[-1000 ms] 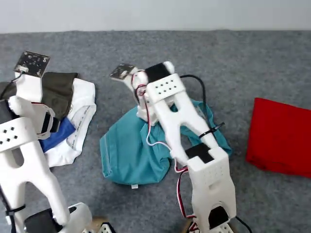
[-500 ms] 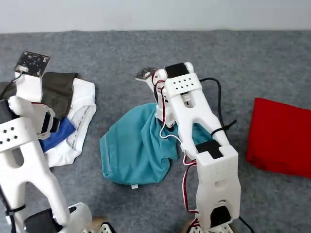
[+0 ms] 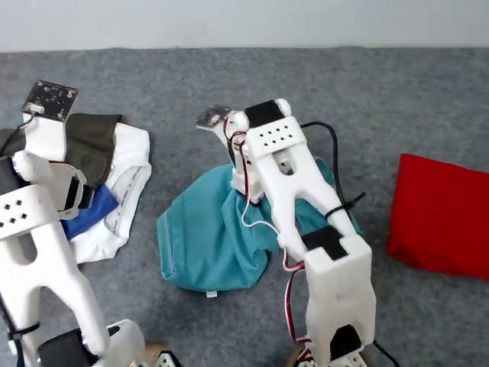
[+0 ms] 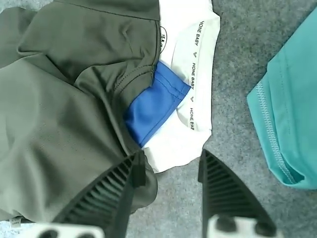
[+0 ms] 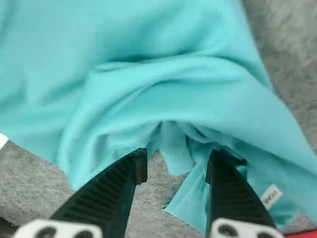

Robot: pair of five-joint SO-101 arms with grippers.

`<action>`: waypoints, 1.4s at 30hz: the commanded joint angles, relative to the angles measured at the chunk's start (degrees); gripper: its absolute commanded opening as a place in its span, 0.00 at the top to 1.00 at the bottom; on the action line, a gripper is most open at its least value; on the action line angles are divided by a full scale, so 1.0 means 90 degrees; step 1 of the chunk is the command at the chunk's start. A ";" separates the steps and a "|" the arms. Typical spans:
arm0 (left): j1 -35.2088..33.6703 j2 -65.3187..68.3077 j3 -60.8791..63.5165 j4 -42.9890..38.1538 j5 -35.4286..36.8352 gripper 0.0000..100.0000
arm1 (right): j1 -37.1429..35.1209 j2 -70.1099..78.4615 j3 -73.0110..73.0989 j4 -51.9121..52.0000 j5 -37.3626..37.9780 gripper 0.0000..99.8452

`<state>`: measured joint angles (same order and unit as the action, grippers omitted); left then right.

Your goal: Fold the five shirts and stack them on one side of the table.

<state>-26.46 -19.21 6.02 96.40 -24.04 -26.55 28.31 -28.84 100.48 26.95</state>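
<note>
A crumpled teal shirt (image 3: 206, 237) lies mid-table under my right arm (image 3: 275, 153). In the right wrist view, my right gripper (image 5: 178, 158) hangs just above it, open, with a raised teal fold (image 5: 176, 144) between the fingers. Far right lies a folded red shirt (image 3: 443, 214). At the left, an olive shirt (image 4: 54, 114), a white shirt (image 4: 193, 74) and a blue shirt (image 4: 153, 104) overlap in a loose pile. My left gripper (image 4: 171, 163) is open above the near edge of this pile with nothing in it.
Grey carpet (image 3: 367, 99) covers the table. Bare carpet runs along the back and between the teal and red shirts. A pale wall (image 3: 244, 23) bounds the far edge. The left arm (image 3: 38, 222) stands over the pile of shirts.
My right arm swung right, then back a little to the left, over the teal shirt. The shirt's right side bunched inward, then spread again. The left arm stayed still.
</note>
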 commanded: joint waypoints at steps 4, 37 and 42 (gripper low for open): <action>0.0020 -0.0225 -0.0054 -0.0059 0.0049 0.82 | -0.0122 -0.0777 0.0254 0.0288 -0.0215 0.80; 0.0020 -0.0225 -0.0054 -0.0186 0.0049 0.82 | 0.0308 0.0650 0.0166 0.0063 -0.0283 0.85; 0.0020 -0.0234 -0.0054 -0.0156 0.0049 0.82 | 0.0308 0.0991 0.0137 0.0024 -0.0283 0.87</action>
<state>-26.46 -19.21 6.02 96.22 -24.04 -23.82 37.27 -24.70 100.04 24.66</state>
